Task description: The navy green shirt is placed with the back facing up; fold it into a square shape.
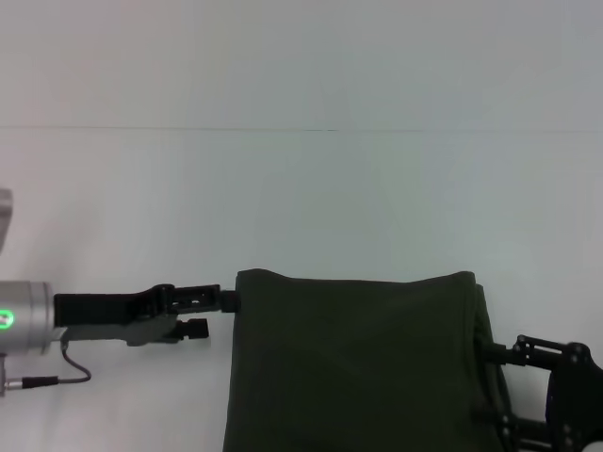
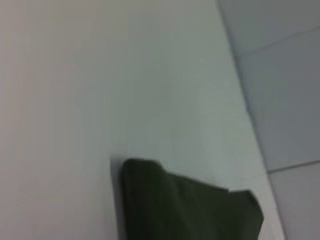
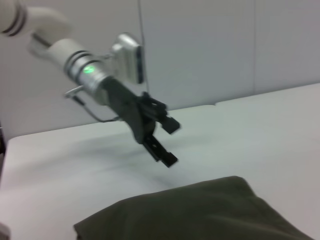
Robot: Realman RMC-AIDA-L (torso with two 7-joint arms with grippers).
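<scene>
Hovering my left gripper (image 1: 229,300), jaws spread, at the far-left corner of the navy green shirt (image 1: 358,363) folded on the white table (image 1: 301,188); I should pinch squarely. Right gripper (image 1: 494,351) waits beside it, grip open.

plain dark navy-green shirt (image 1: 353,363), white table (image 1: 301,198), black left hand (image 1: 222,310), silver wrist with green light (image 1: 8,318)

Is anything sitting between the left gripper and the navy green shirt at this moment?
Nothing visible. The left gripper is open at the far left corner of the navy green shirt, raised off the white table in the right wrist view. The right gripper is at the shirt's right edge.
</scene>
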